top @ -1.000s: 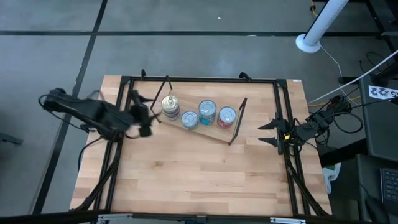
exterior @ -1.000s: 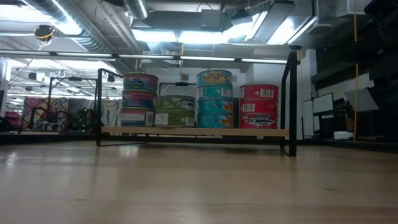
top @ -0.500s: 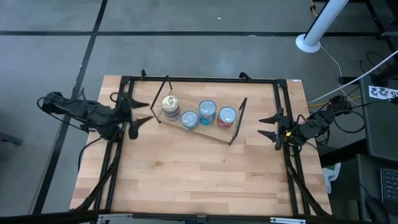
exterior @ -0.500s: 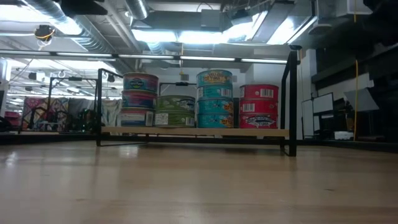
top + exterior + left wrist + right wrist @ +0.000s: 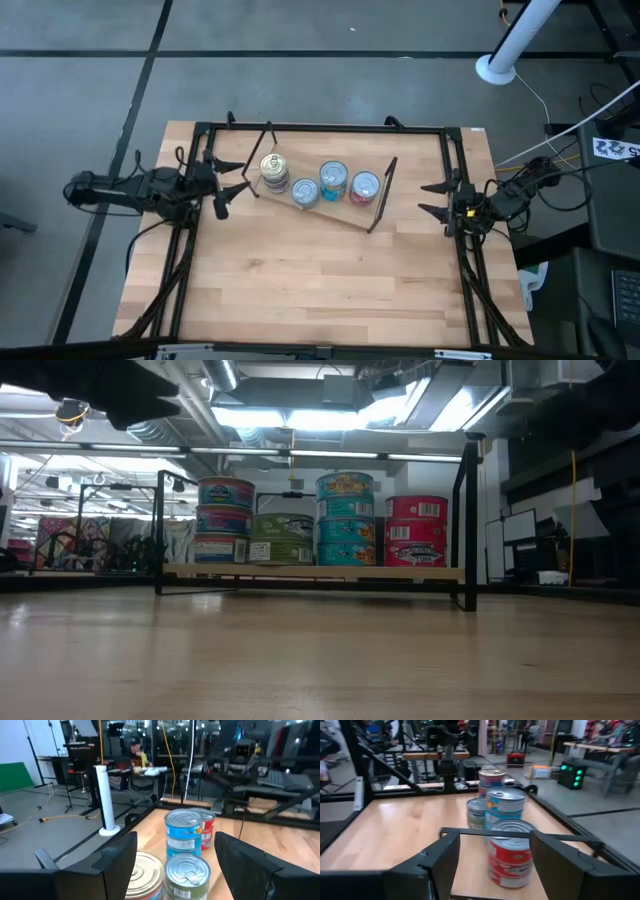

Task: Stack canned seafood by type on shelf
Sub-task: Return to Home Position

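Left gripper (image 5: 234,186) spread, empty; shelf (image 5: 310,572) holds 4 can stacks (image 5: 346,520).

Slim black left arm (image 5: 130,188), matching right arm (image 5: 510,198), looped black cables (image 5: 545,168), broad angular dark jaws

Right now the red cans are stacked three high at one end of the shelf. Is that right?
Yes. The red cans do stand at one end of the shelf, and they are stacked three high. The low view shows it: three red cans sit one on another, and the teal stack beside them rises higher.
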`<state>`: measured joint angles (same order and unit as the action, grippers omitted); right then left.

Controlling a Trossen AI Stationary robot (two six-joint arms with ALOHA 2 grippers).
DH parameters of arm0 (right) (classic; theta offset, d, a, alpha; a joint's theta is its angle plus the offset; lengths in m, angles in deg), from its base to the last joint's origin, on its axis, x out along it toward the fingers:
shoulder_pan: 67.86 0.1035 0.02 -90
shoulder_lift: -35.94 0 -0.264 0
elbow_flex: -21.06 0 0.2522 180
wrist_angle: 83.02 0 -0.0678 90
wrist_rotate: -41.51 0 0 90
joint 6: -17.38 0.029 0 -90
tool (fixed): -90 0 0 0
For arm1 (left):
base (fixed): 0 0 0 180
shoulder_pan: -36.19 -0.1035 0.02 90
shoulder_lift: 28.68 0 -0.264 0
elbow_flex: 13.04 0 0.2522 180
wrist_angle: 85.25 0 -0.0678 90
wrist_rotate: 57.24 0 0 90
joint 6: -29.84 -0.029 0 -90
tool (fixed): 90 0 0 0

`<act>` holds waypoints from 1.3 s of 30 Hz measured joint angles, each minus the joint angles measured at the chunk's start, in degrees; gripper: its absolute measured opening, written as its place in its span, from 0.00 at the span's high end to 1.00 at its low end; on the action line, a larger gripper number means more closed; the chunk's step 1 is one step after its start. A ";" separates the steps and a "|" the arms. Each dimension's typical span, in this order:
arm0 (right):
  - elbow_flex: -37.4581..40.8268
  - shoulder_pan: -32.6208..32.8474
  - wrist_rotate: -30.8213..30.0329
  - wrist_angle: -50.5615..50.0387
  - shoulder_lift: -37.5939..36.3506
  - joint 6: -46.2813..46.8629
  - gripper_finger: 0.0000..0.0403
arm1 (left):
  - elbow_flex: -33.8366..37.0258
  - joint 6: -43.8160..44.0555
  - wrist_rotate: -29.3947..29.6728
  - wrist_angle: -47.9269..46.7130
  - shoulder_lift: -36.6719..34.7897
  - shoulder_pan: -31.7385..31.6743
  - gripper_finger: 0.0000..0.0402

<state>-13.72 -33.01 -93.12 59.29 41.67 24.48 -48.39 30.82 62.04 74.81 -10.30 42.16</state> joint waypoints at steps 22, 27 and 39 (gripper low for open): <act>13.91 -0.02 -3.96 2.36 -5.63 8.23 0.41 | 18.49 4.65 -17.18 16.29 -10.31 -10.54 0.35; 14.34 0.00 -2.24 3.74 -5.56 8.72 0.41 | 20.34 4.92 -19.96 16.08 -10.60 -12.81 0.35; 14.36 0.00 2.67 3.30 -5.60 9.22 0.41 | 21.11 4.67 -25.78 13.05 -11.33 -15.13 0.35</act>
<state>0.64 -33.01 -90.46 62.59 36.08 33.70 -27.28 35.49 36.26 87.87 -21.63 27.03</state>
